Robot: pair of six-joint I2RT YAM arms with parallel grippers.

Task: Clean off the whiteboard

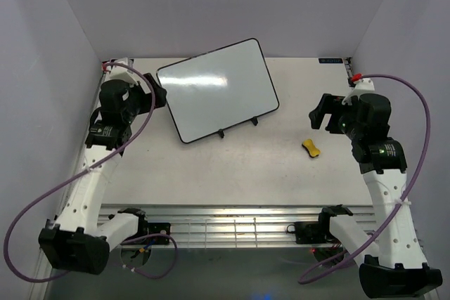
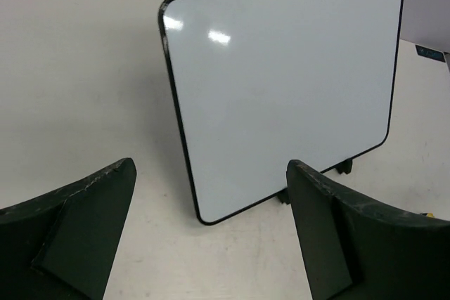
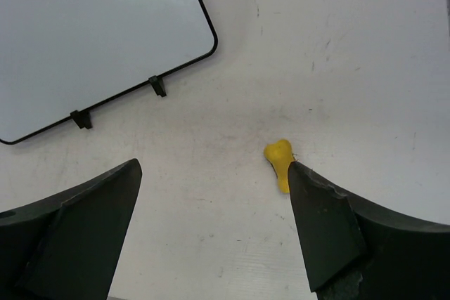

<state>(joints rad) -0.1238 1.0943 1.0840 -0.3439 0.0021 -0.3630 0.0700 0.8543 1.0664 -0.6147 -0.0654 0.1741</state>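
The whiteboard leans on its thin black stand at the back middle of the table; its surface looks plain white, with no scribbles visible. It also shows in the left wrist view and the right wrist view. A small yellow bone-shaped eraser lies on the table to the right of the board; in the right wrist view my right finger partly covers it. My left gripper is open and empty beside the board's left edge. My right gripper is open and empty above the eraser.
Grey walls close in the table on the left, back and right. A slotted metal rail runs along the near edge between the arm bases. Purple cables loop off both arms.
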